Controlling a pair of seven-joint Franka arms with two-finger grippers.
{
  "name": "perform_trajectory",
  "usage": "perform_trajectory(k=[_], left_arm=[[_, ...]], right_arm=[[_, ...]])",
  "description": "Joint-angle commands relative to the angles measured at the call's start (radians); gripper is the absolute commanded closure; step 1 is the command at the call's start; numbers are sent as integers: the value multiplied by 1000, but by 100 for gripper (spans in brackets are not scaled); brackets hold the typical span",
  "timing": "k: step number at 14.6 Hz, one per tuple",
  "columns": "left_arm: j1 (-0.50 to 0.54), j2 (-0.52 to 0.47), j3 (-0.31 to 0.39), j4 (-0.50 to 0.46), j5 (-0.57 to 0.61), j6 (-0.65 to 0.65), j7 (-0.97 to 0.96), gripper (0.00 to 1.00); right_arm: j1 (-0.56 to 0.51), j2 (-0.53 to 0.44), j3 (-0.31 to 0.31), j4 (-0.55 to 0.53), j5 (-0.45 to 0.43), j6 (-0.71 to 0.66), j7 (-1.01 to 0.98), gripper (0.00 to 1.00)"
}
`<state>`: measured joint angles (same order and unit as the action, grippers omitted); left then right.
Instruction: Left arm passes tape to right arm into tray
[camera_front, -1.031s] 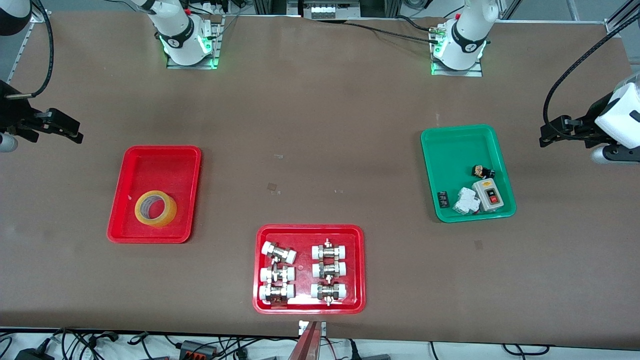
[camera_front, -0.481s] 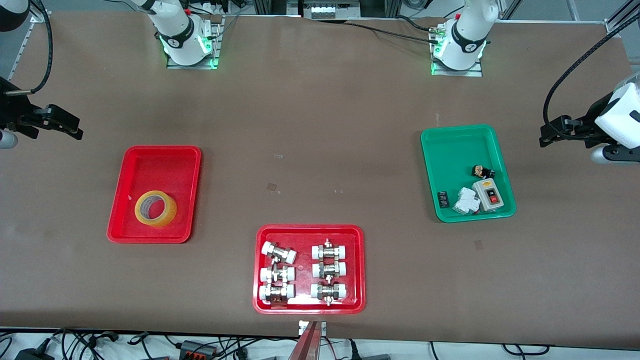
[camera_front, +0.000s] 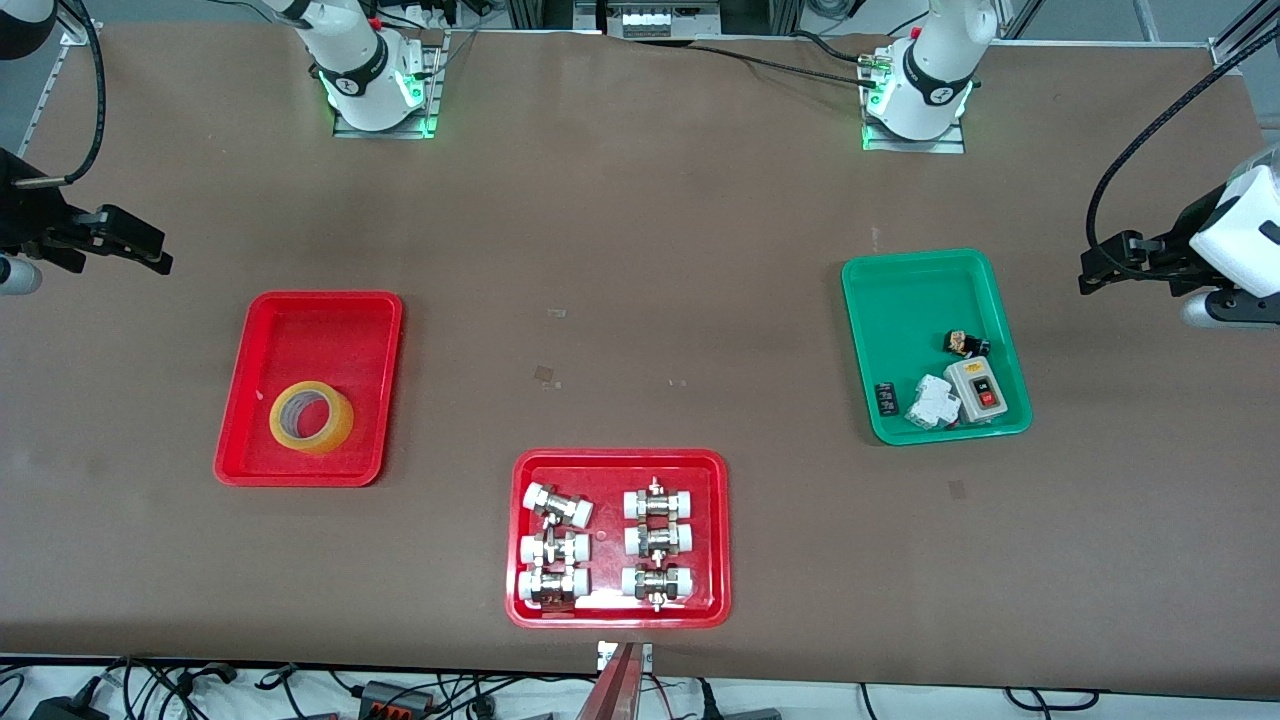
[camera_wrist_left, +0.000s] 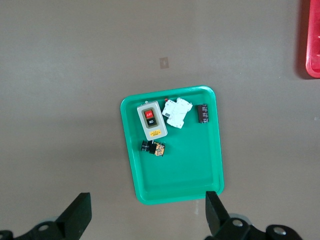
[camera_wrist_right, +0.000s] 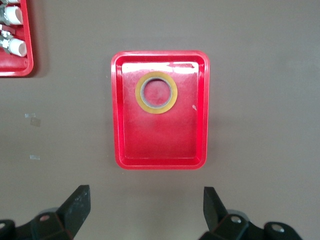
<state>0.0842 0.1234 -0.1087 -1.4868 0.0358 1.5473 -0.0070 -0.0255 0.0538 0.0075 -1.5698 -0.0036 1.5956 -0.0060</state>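
The front camera sits high across the worktop (camera_front: 640, 250), facing the two arm bases along the top of its frame and looking steeply down, far enough back to take in nearly the whole surface and all three trays. The left wrist camera looks straight down from well above the green tray (camera_wrist_left: 172, 145), with its own jaws spread at the frame's lower edge; a corner of a red tray shows at one side. The right wrist camera likewise looks straight down from height onto the plain red tray (camera_wrist_right: 160, 145) holding the tape (camera_wrist_right: 156, 92). Each wrist view shares its tray with the front view: the green tray (camera_front: 935, 300) and the red tray (camera_front: 320, 320).
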Motion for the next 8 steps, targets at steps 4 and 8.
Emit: perform_trajectory(k=[4, 8], left_arm=[[8, -8, -5, -9, -16, 11, 21, 0], [8, -8, -5, -9, -16, 11, 21, 0]], right_arm=[[-10, -74, -3, -64, 11, 14, -20, 0], [-8, -74, -1, -64, 5, 20, -25, 0]])
